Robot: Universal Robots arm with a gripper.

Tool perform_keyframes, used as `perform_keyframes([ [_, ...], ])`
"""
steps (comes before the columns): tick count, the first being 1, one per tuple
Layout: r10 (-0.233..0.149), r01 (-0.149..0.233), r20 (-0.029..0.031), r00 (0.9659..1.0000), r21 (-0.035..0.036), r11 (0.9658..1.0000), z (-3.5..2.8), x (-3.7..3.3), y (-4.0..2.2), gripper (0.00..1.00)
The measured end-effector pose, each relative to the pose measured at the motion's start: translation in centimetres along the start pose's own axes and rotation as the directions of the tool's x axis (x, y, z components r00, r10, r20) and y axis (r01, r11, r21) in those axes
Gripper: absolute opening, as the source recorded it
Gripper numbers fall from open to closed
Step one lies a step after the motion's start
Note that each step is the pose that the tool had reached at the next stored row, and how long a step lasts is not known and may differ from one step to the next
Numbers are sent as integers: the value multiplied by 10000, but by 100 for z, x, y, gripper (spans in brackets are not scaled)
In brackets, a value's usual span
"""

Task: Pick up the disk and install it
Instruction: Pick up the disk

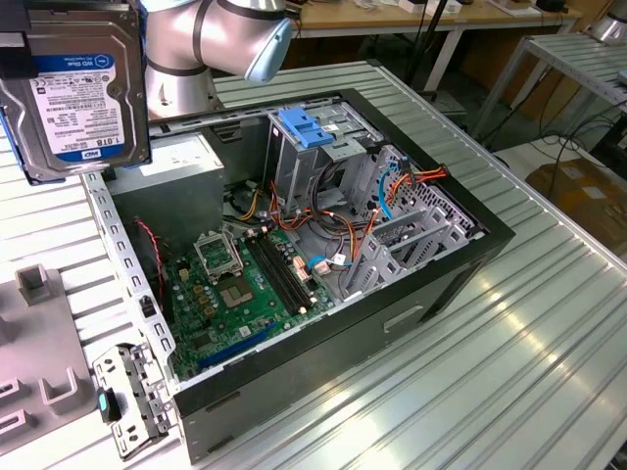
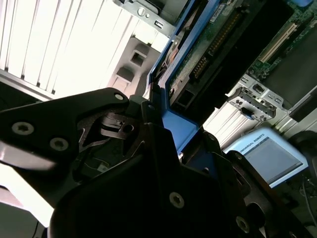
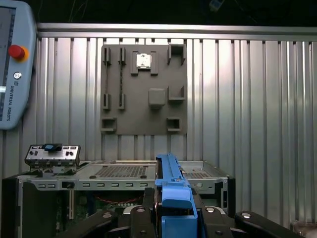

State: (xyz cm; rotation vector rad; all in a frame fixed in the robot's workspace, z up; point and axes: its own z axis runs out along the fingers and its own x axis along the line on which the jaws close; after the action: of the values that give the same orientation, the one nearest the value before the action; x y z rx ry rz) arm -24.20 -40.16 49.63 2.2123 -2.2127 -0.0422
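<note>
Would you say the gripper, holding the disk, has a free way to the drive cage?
Likely yes: the gripper holds the disk apart from the case, whose side is off. However, a blue bracket atop the cage may block the slot.

Silver-grey arm (image 1: 186,44) w/ pale-blue joint cap (image 1: 266,49), matte blk tool (image 2: 173,126), silver screws (image 2: 177,200)

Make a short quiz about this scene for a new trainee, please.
1. True or false: the disk already sits inside the computer case.
2. Choose one. In the first wrist view, the pincer is: A) shut on the disk's blue carrier; B) shut on a cable; C) open and holding nothing.
3. Fill the gap: the motherboard in the case is ____ in colour.

Key: 1 false, it is held up outside the case; 2 A; 3 green.
</note>
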Motion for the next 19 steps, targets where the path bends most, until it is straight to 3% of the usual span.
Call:
perform_keyframes([
  [9,0,0,1,10000,0,10000,-5,15,-172,37],
  [15,-1,1,-1,10000,-1,10000,-10,30,-330,37],
  [19,0,0,0,10000,0,10000,-10,47,-362,37],
])
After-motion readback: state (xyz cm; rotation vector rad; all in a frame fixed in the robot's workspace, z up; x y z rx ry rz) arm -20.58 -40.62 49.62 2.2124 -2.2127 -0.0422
